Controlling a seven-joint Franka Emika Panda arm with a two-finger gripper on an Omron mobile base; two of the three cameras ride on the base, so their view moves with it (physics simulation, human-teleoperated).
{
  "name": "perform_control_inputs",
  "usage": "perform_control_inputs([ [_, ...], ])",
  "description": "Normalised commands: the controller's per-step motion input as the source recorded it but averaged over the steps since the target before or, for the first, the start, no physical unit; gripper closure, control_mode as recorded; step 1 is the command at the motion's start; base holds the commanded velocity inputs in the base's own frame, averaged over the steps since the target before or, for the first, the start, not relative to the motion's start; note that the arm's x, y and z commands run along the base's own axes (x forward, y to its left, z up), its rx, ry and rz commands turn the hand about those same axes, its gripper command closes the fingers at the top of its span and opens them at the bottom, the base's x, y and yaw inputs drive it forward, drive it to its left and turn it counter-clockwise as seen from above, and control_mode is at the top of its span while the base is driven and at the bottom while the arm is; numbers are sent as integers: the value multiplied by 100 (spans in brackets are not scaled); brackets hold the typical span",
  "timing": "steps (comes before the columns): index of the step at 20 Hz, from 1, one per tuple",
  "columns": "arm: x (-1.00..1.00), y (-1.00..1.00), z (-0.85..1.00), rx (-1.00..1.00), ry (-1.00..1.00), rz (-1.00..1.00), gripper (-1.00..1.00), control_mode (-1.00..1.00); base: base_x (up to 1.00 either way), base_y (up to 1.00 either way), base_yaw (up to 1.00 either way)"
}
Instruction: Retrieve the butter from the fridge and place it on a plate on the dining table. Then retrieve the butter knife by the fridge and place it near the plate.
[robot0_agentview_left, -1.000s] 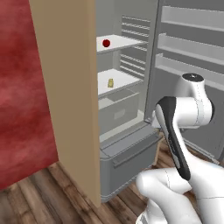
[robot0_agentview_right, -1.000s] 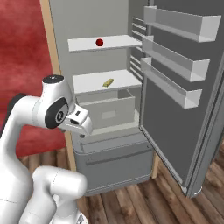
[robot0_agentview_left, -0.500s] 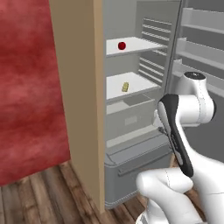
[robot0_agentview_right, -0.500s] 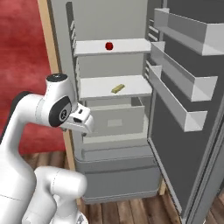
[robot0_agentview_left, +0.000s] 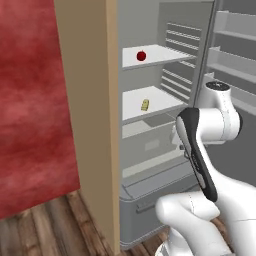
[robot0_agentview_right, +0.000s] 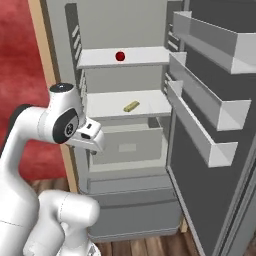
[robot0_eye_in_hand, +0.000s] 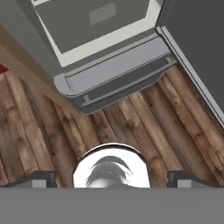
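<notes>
Standing open, the tall matte grey fridge (robot0_agentview_right: 150, 150) held the small yellow butter stick (robot0_agentview_right: 131, 106) untouched on its middle shelf; the hand (robot0_eye_in_hand: 111, 180), spread wide and empty, pointed floorward, everything left.

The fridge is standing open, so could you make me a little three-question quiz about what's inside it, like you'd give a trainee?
1. True or false: the butter lies on the same shelf as the red ball.
2. Which sits higher in the fridge? A) butter B) red ball
3. Fill in: the fingers of the gripper stand ____, with nothing between them.

Key: 1 false, the butter is one shelf lower; 2 B; 3 open.
</notes>
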Motion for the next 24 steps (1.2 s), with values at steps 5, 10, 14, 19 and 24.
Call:
perform_control_inputs([
  [5, 0, 0, 0, 0, 0, 0, -100, 100, 19, -68, 2],
  [10, 0, 0, 0, 0, 0, 0, -100, 100, 60, -5, 0],
  [14, 0, 0, 0, 0, 0, 0, -100, 100, 75, 0, 0],
  [19, 0, 0, 0, 0, 0, 0, -100, 100, 67, -3, 2],
  [24, 0, 0, 0, 0, 0, 0, -100, 100, 59, -19, 2],
])
